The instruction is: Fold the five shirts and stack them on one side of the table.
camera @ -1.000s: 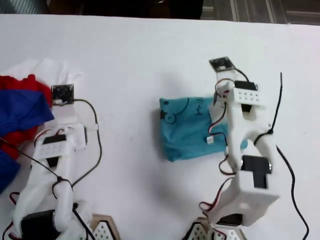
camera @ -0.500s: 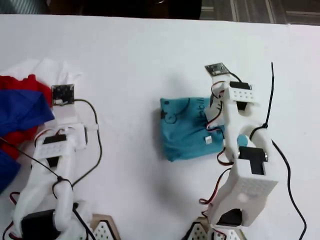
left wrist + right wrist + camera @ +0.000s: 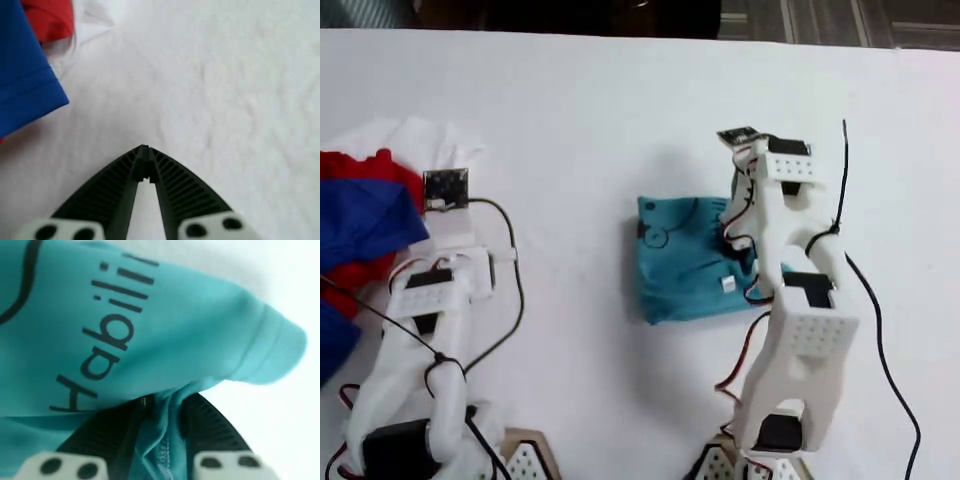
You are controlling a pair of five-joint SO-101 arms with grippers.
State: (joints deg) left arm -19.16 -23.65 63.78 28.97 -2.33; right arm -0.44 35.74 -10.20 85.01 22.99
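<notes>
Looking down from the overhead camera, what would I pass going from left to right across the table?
Heap of red, blue and white shirts → left arm → teal shirt → right arm.

Robotics lab or workshop, prob.: left arm (image 3: 415, 330) & right arm (image 3: 800, 345), white plastic w/ bare wires (image 3: 519, 290), mounted at frame's bottom edge on white-covered table (image 3: 620, 100); dark floor (image 3: 820, 20) across top.
</notes>
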